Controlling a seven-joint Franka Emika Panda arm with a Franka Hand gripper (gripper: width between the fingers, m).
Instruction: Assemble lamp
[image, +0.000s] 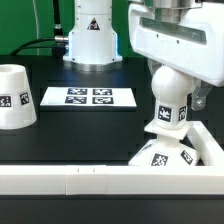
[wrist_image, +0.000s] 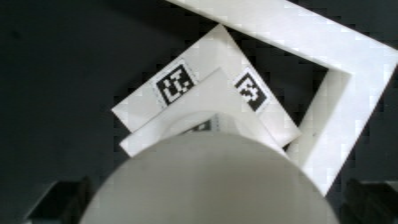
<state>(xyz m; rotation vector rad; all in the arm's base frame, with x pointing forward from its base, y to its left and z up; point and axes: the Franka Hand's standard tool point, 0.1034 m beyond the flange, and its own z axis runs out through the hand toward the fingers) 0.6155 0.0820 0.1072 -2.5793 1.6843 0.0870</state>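
1. Black table (image: 70, 135) surface throughout; a green backdrop shows at the upper corner on the exterior view's left, and the arm's white pedestal (image: 92, 35) stands at the far edge.
2. Marker board (image: 88, 97): flat on the table just in front of the pedestal, four tags showing, nothing on it.
3. Shade (image: 14, 96): tapered white cup at the exterior view's left, narrow end up, a tag on its side. It stands alone, well apart from the other lamp parts.
4. Rail (image: 90, 180): long white bar across the near edge of the table, meeting an angled white piece at the exterior view's right to form a corner.
5. Base (image: 162, 154): square white part with sloping sides and tags, seated in that corner. In the wrist view the base (wrist_image: 205, 95) appears diamond-wise, two tags visible on its sloping sides, with the white rail (wrist_image: 329, 95) close along one side.
6. Bulb (image: 169, 100): upright on the base, round head uppermost, a tagged collar below. In the wrist view its rounded head (wrist_image: 205, 180) fills the foreground.
7. Gripper (image: 172, 50): directly over the bulb head, the arm's white housing above it. Dark fingertips (wrist_image: 57, 200) show at either side of the bulb head in the wrist view; whether they touch or clamp it cannot be told.
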